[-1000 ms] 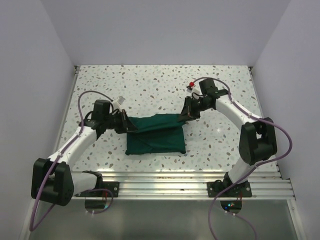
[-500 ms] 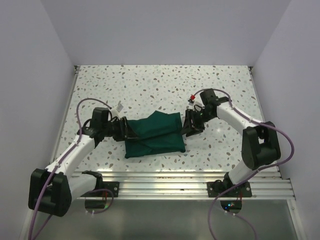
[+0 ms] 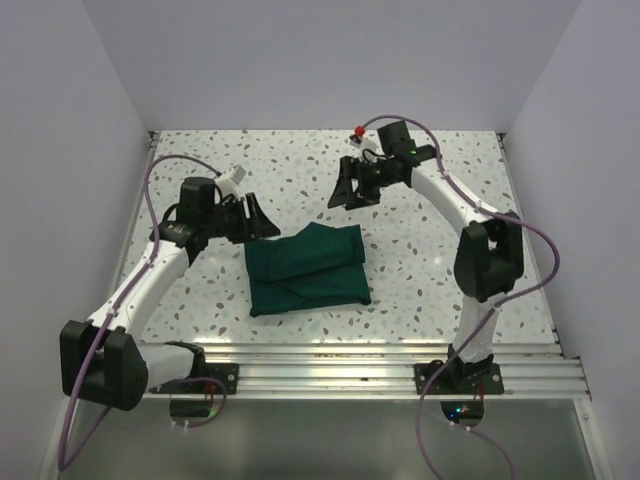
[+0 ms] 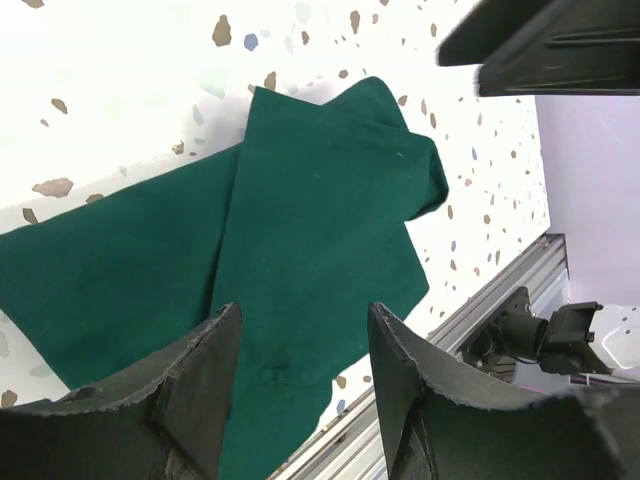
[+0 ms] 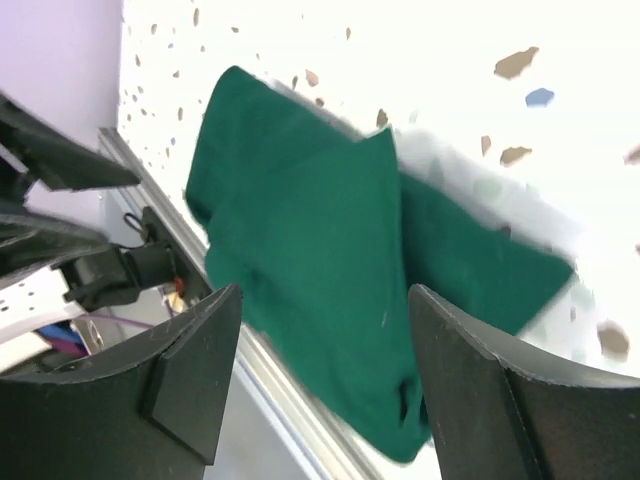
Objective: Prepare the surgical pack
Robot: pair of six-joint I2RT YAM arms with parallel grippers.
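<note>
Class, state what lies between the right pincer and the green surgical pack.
Nothing: only bare speckled table shows between the right pincer and the surgical pack, in the top external view.

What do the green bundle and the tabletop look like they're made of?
The surgical pack looks like woven cloth, matte dark green: soft folds, overlapping flaps, no shine. The table looks like smooth terrazzo or a speckled laminate, white with grey and brown flecks; which one, I cannot tell.
</note>
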